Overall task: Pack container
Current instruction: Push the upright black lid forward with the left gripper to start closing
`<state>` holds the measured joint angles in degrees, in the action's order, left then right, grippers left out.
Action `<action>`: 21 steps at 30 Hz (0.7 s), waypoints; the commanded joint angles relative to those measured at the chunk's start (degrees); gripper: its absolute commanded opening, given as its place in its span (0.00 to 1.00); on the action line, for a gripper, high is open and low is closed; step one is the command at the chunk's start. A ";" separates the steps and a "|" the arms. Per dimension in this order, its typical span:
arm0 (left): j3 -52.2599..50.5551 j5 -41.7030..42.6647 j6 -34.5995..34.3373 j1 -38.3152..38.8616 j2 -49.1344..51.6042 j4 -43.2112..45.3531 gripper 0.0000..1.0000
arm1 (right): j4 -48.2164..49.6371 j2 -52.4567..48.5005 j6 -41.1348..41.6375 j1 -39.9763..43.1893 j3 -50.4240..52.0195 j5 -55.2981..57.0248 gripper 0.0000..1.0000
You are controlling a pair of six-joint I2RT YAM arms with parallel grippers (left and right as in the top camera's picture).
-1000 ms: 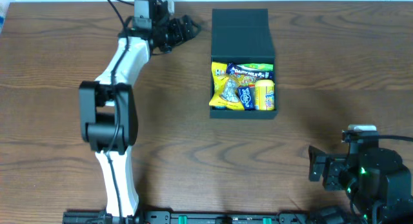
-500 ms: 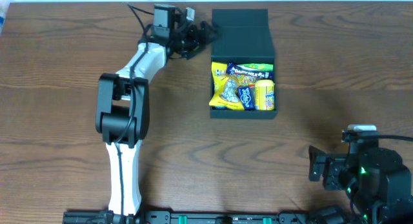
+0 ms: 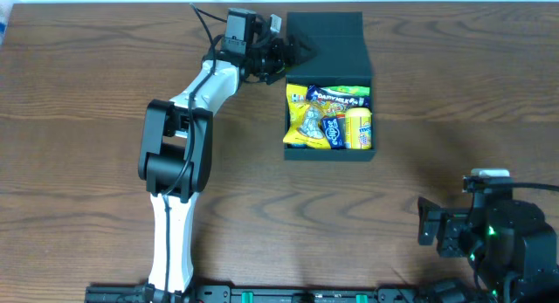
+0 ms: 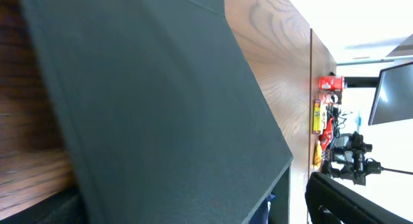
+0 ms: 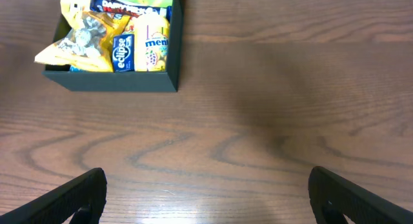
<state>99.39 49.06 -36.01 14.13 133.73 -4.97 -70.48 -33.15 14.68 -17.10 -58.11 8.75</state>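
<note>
Looking at a brown wood-grain table, monitor in the room beyond its edge. The container sits far-centre, lid laid back near the far edge, snack packets inside. L gripper is at the lid's left edge; can't tell if it's clamped. R gripper has fingers spread wide, holding nothing, near corner, w/ open wood between it and the box.
</note>
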 commanded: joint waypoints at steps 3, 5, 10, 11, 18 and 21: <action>-0.13 1.84 1.53 1.33 -0.09 1.62 0.95 | 0.04 0.13 0.74 0.31 0.15 0.04 0.99; -0.13 4.20 2.27 1.68 -0.09 3.06 0.95 | 0.13 0.13 0.74 0.31 0.15 0.04 0.99; -0.11 9.03 2.64 2.10 -0.09 5.92 0.95 | 0.22 0.15 0.74 0.31 0.15 0.04 0.99; -0.11 10.05 2.64 2.08 -0.09 6.67 0.96 | 0.20 0.15 0.74 0.31 0.15 0.04 0.99; -0.11 18.10 2.99 1.99 -0.13 15.87 0.95 | 0.20 0.13 0.74 0.31 0.15 0.04 0.99; -0.11 20.65 2.97 1.97 -0.13 19.28 0.96 | 0.22 0.13 0.74 0.31 0.15 0.04 0.99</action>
<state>98.98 62.96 -34.28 15.62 133.78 12.01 -70.43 -33.15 14.68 -17.10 -58.11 8.75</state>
